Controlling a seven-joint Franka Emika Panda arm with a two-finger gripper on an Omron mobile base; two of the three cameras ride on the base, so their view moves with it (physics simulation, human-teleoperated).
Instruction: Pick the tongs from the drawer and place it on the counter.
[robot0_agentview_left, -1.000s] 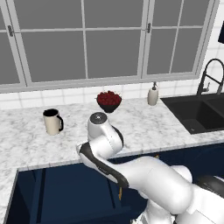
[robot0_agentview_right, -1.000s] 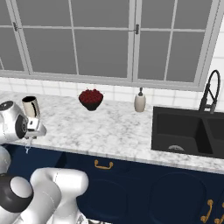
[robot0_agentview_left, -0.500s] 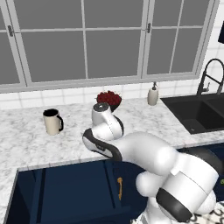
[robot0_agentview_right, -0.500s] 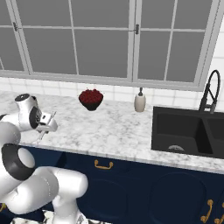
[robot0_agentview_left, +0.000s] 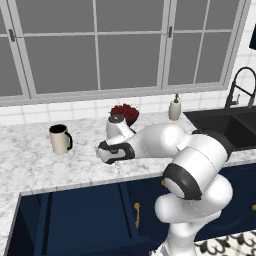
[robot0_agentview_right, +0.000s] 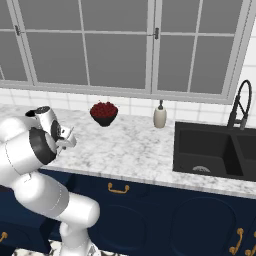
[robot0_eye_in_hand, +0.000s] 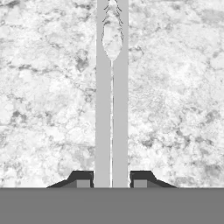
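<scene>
The thin silvery tongs (robot0_eye_in_hand: 111, 109) run straight away from my hand, both slim arms close together, over the white marble counter (robot0_eye_in_hand: 43, 87). My gripper (robot0_eye_in_hand: 111, 180) is shut on the tongs, a dark fingertip pressing on each side. From the left base view the gripper (robot0_agentview_left: 116, 161) hovers just above the counter (robot0_agentview_left: 30, 165) near its front edge, right of the mug, with a sliver of the tongs (robot0_agentview_left: 119, 169) hanging below it. The gripper (robot0_agentview_right: 67, 140) sits over the counter's (robot0_agentview_right: 130, 150) left part. The navy drawer (robot0_agentview_left: 75, 215) stands shut below the counter edge.
A cream mug (robot0_agentview_left: 60, 139) with a dark rim stands left of the gripper. A dark bowl of red fruit (robot0_agentview_left: 124, 112) and a soap dispenser (robot0_agentview_left: 174, 107) stand by the back wall. The black sink (robot0_agentview_right: 215, 150) and faucet (robot0_agentview_right: 240, 102) lie to the right.
The arm has swung up and forward from the counter's front edge, carrying the tongs over the marble. The gripper now sits higher and right of the mug.
</scene>
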